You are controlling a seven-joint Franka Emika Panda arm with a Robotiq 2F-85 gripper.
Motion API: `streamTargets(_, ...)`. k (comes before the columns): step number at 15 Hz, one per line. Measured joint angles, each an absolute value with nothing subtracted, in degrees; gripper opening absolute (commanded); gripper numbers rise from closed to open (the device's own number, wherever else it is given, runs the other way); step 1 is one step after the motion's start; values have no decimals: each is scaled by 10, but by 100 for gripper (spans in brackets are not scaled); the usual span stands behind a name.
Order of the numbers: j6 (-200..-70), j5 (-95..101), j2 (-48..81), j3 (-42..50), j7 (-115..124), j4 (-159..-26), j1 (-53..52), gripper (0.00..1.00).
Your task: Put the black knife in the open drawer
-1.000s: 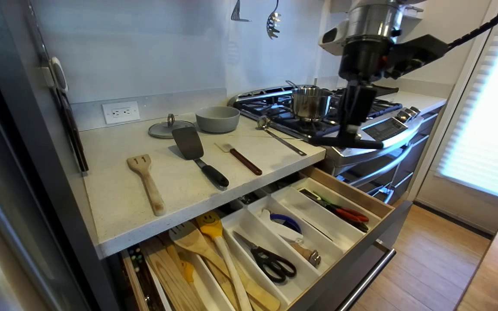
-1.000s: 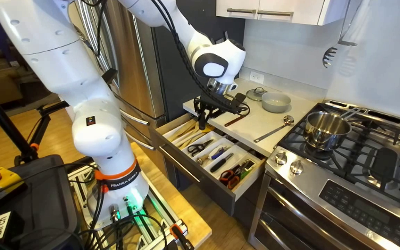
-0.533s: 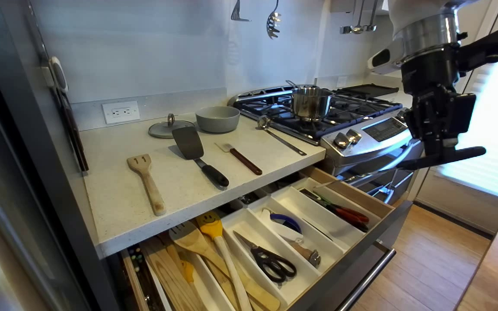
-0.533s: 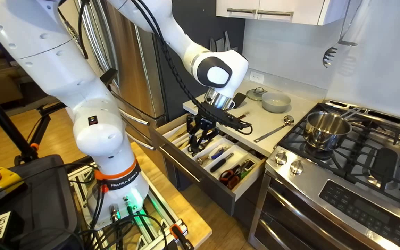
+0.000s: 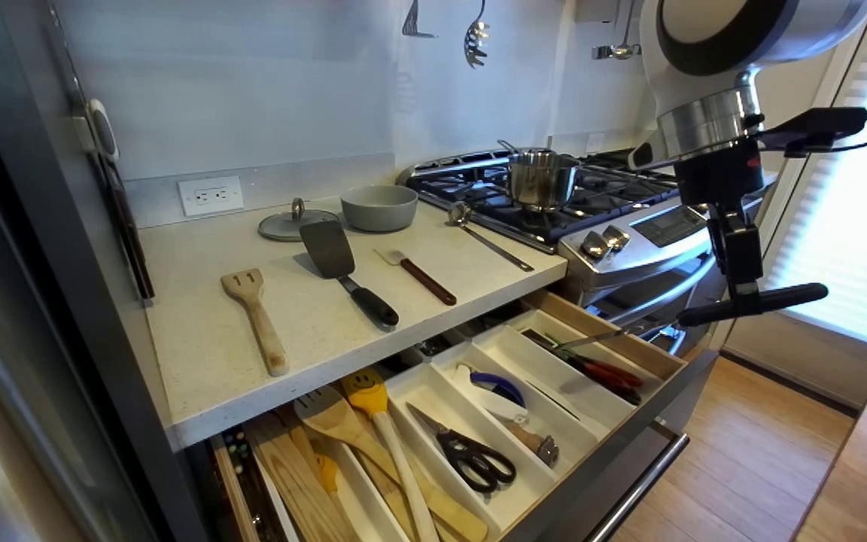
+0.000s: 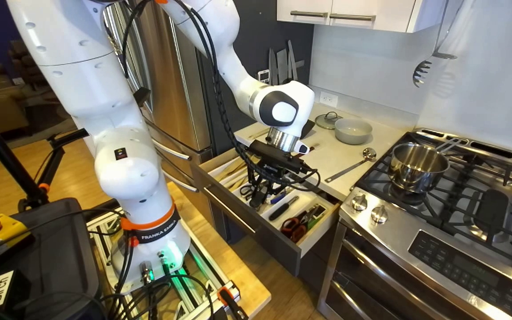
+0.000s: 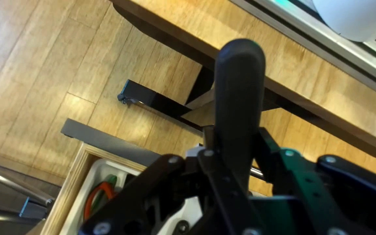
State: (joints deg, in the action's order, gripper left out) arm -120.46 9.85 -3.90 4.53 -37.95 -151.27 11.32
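Jaws tight on black knife [image 5: 701,314]

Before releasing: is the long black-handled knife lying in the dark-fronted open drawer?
No, the black gripper holds the knife up by its handle.

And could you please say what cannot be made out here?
In the wrist view: blade of the black knife, behind the gripper.
In both exterior views: back of the open drawer, under the countertop.
In an exterior view: handle of the black spatula, behind the robot arm.
In both exterior views: lettering on the oven control panel, too small.
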Motion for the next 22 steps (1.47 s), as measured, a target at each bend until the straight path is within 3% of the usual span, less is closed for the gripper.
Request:
streamTargets(11, -1406, 186, 107, 49, 34, -1487, 61, 8)
streamTargets(22, -1545, 187, 197, 65, 84, -1455, 19, 8)
